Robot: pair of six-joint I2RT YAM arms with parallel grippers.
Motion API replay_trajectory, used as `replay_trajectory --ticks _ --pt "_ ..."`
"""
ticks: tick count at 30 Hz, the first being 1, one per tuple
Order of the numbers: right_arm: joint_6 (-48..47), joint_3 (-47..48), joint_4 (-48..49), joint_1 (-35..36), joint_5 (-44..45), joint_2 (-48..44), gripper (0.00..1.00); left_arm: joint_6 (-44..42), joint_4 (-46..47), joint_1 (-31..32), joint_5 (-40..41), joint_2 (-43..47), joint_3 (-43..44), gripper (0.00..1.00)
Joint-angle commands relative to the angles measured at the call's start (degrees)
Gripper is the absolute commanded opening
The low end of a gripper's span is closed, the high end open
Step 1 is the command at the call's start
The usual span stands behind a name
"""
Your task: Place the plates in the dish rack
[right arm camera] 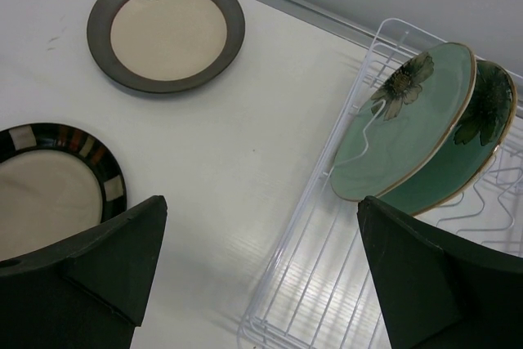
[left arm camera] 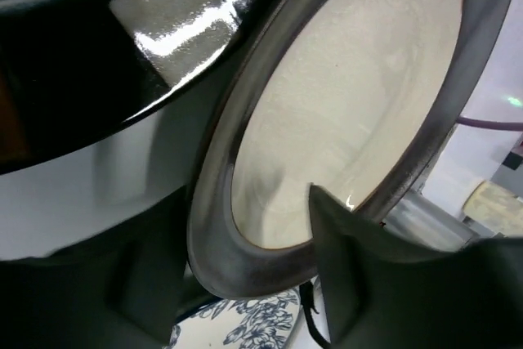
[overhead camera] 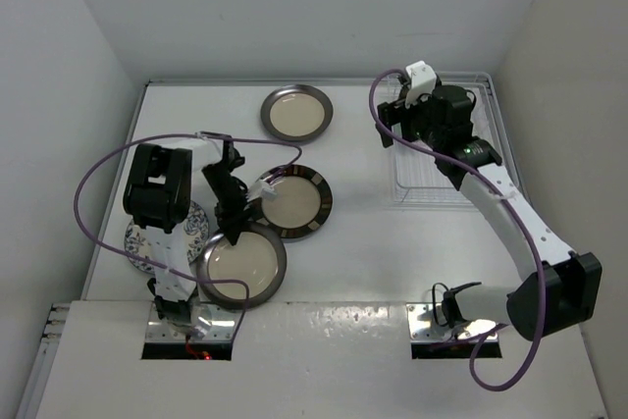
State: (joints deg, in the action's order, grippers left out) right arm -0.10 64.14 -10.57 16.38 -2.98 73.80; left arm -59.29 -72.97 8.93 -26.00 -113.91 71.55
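A cream plate with a dark grey rim (overhead camera: 241, 266) (left arm camera: 343, 112) lies at the near left, its edge over a white-blue floral plate (overhead camera: 140, 239) (left arm camera: 245, 326). My left gripper (overhead camera: 235, 231) (left arm camera: 245, 261) straddles the far rim of that grey-rimmed plate, one finger over the cream inside, the jaws still apart. A brown-patterned-rim plate (overhead camera: 292, 202) (right arm camera: 49, 194) and a second grey-rimmed plate (overhead camera: 296, 112) (right arm camera: 166, 30) lie flat mid-table. Two mint-green plates (right arm camera: 409, 120) (right arm camera: 484, 132) stand in the dish rack (overhead camera: 417, 193) (right arm camera: 279, 260). My right gripper (overhead camera: 392, 123) (right arm camera: 261, 275) hangs open over the rack's left edge, holding nothing.
The right arm covers most of the rack in the top view. Walls close the table on the left, back and right. A purple cable (overhead camera: 98, 193) loops beside the left arm.
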Motion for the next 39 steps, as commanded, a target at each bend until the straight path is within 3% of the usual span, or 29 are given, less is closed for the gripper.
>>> replay_trajectory --ticks 1,2,4,5,8,13,19,24,27,30,36,39 --pt "-0.3 -0.8 3.2 0.6 0.6 -1.5 1.00 -1.4 5.4 0.0 1.1 -0.5 -0.5 0.56" --pt "-0.3 -0.6 3.3 0.9 0.7 -1.6 1.00 -1.4 5.4 0.0 0.5 -1.2 -0.5 0.42" --pt "-0.3 -0.5 3.1 0.9 0.8 -1.6 1.00 -1.4 4.9 0.0 0.5 -1.8 -0.5 0.28" --pt "-0.3 -0.7 3.1 0.8 0.7 -1.7 1.00 -1.4 4.2 0.0 0.5 -1.8 -0.5 0.16" --pt "-0.5 -1.0 3.5 0.8 1.3 -2.3 1.00 -1.4 4.2 0.0 1.0 0.1 -0.5 0.00" --pt "-0.5 -0.9 4.0 1.1 1.2 -1.8 1.00 -1.4 2.8 -0.5 1.0 3.2 2.6 0.00" --pt "-1.6 2.1 1.5 2.0 -1.6 0.6 1.00 -4.0 -0.6 0.4 -6.6 9.0 7.1 0.00" --pt "-1.9 7.1 -6.3 6.5 -14.5 7.0 1.00 -3.1 -1.6 2.9 -10.6 11.5 13.2 0.00" --pt "6.9 4.6 -0.5 7.1 -23.2 7.7 1.00 -2.0 -1.6 3.6 -13.3 11.5 17.1 0.00" --pt "13.4 0.5 7.8 7.1 -29.6 10.0 1.00 -1.3 -1.6 4.8 -21.3 11.5 20.3 0.00" --pt "19.3 -0.4 10.0 7.5 -31.6 15.9 0.98 2.3 -1.6 6.2 -31.1 9.1 26.9 0.00" --pt "21.5 -3.9 19.5 8.6 -32.4 16.5 0.98 3.1 -1.6 6.2 -32.4 6.5 27.5 0.00"
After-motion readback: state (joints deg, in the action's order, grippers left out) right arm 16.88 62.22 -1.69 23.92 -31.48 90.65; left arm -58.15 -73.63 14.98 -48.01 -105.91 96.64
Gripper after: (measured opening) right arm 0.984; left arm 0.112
